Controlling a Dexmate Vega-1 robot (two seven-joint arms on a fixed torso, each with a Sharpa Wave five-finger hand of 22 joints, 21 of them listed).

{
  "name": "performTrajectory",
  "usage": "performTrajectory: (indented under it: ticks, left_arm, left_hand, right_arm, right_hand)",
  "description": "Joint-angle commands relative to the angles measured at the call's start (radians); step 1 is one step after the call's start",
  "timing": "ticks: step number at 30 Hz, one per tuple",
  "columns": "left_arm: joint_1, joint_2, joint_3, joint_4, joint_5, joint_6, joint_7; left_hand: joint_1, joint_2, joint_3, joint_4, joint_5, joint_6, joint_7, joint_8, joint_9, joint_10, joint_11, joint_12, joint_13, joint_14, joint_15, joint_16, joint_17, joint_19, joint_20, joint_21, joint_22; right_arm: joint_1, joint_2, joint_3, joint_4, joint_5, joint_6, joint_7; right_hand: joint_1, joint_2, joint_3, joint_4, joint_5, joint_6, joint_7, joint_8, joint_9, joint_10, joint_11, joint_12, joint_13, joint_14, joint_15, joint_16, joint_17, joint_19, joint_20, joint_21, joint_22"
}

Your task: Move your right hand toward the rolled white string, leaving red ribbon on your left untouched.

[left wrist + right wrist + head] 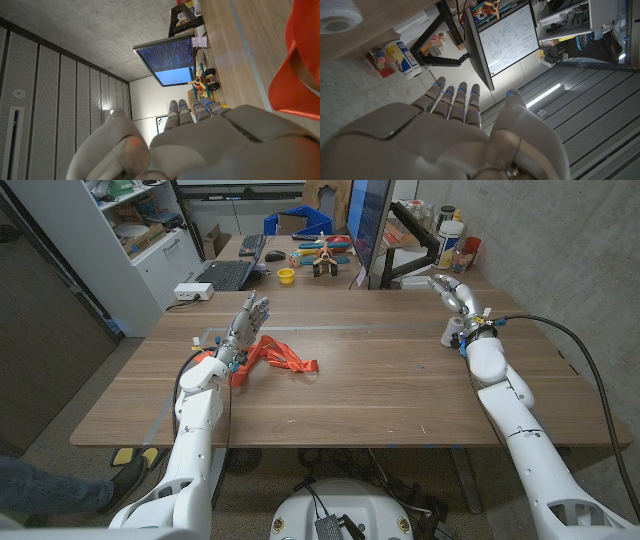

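The rolled white string (456,332) stands near the table's right edge, and it also shows in the right wrist view (338,17). My right hand (455,294) hovers just beyond it, fingers straight and apart, holding nothing; the roll sits close beside my wrist. From the right wrist camera my right hand (455,135) is seen with its fingers spread. The red ribbon (277,356) lies crumpled on the left part of the table. My left hand (244,322) stands open right beside the ribbon, fingers raised. In the left wrist view the red ribbon (299,65) lies next to my left hand (200,145).
A monitor (371,222) on an arm stands at the table's far edge. Behind it are a keyboard (226,275), a yellow cup (286,276), a toy plane (322,260) and bottles (454,238). A white power strip (192,292) sits far left. A person's leg (45,485) is at lower left.
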Motion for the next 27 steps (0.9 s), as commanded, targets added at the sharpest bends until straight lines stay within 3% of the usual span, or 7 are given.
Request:
performTrajectory:
  ticks: [1, 27]
  left_arm:
    - [0.003, 0.002, 0.002, -0.014, 0.002, 0.01, -0.001]
    - [-0.01, -0.002, 0.013, 0.002, 0.017, 0.012, 0.007]
  left_hand:
    - [0.009, 0.001, -0.004, 0.004, 0.007, 0.011, 0.003, 0.007, 0.004, 0.006, 0.001, 0.003, 0.006, -0.002, 0.001, 0.005, 0.002, 0.001, 0.004, -0.008, 0.003]
    - [0.012, 0.005, -0.008, 0.003, 0.007, 0.015, 0.006, 0.006, 0.005, 0.007, -0.002, 0.003, 0.006, -0.001, 0.003, 0.005, 0.002, 0.001, 0.007, -0.018, 0.003]
  right_arm:
    - [-0.001, -0.022, -0.012, -0.022, -0.066, -0.045, -0.029]
    - [0.008, -0.049, -0.021, -0.035, -0.12, -0.086, -0.049]
  right_hand:
    - [0.006, -0.004, 0.005, -0.006, 0.005, 0.003, -0.004, -0.002, 0.005, -0.001, 0.0, -0.002, 0.001, -0.007, -0.005, -0.002, 0.0, -0.01, -0.037, -0.006, 0.002]
    - [0.006, -0.002, 0.001, -0.009, 0.005, -0.002, -0.015, -0.005, 0.005, -0.016, 0.0, -0.01, 0.002, -0.04, 0.006, -0.01, 0.0, -0.035, -0.03, -0.032, 0.002]
